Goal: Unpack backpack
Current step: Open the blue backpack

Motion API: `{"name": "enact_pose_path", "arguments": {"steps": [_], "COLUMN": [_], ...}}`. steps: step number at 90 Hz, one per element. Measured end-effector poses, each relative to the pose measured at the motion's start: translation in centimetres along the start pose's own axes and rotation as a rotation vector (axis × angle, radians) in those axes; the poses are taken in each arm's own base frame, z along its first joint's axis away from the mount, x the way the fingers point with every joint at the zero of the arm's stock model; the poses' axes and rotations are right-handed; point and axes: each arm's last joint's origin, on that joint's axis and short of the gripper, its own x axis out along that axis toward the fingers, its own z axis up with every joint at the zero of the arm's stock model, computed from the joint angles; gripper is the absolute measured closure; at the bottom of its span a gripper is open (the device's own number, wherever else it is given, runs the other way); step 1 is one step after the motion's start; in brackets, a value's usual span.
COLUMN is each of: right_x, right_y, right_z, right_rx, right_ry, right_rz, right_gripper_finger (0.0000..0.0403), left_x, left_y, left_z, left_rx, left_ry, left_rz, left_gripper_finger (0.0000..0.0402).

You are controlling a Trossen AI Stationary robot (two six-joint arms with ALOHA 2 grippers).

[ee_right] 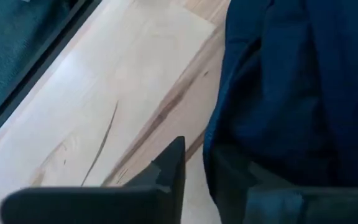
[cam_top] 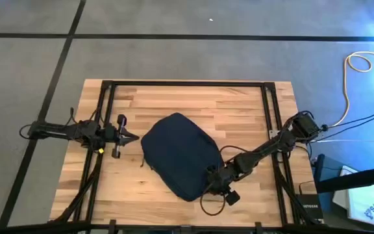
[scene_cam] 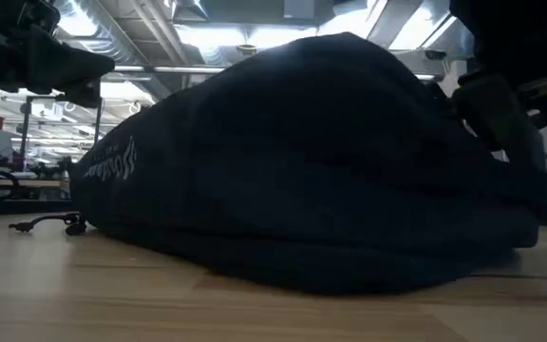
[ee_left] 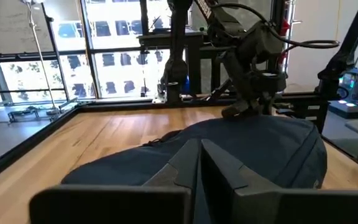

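The dark navy backpack (cam_top: 179, 155) lies flat on the wooden table (cam_top: 239, 104) at its middle, bulging upward in the low view (scene_cam: 311, 161). My left gripper (cam_top: 135, 137) hovers just off the backpack's left edge, shut, its fingers (ee_left: 199, 152) pointing at the backpack (ee_left: 241, 155) and touching nothing. My right gripper (cam_top: 211, 179) is low at the backpack's near right edge. In its wrist view its fingers (ee_right: 166, 171) stand a narrow gap apart, and wood shows between them. My right gripper comes at the backpack's near right edge (ee_right: 219, 143), slanting down from the table's right side. One finger is over bare wood and the other lies along the dark fabric. I cannot tell whether it touches the fabric. The backpack rests flat on the table.
A thin black pull cord (scene_cam: 46, 224) trails from the backpack's left end onto the wood. Black frame rails (cam_top: 187, 84) run along the table's far, left and right sides. Cables and a yellow cord (cam_top: 349, 78) lie on the floor to the right. There is bare wood around the backpack.
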Motion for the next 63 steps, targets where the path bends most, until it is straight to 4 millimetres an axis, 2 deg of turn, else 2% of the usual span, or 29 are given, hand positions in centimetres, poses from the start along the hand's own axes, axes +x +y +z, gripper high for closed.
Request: {"name": "enact_pose_path", "arguments": {"steps": [14,44,63], "right_x": [-0.1,-0.1,-1.3], "right_y": [-0.2,-0.2,0.1], "right_z": [0.0,0.0,0.2], "right_rx": [0.006,0.011,-0.019], "right_ry": [-0.001,-0.001,-0.015], "right_rz": [0.003,0.055,0.054], "right_gripper_finger": [0.0399,0.0402,0.0402], "left_x": [0.0,0.0,0.0], "left_y": [0.0,0.0,0.0], "left_z": [0.0,0.0,0.0], "left_rx": [0.001,0.006,0.006], "left_ry": [0.0,0.0,0.0], "left_rz": [0.0,0.001,0.003], "left_gripper_finger": [0.0399,0.0399,0.0399]}}
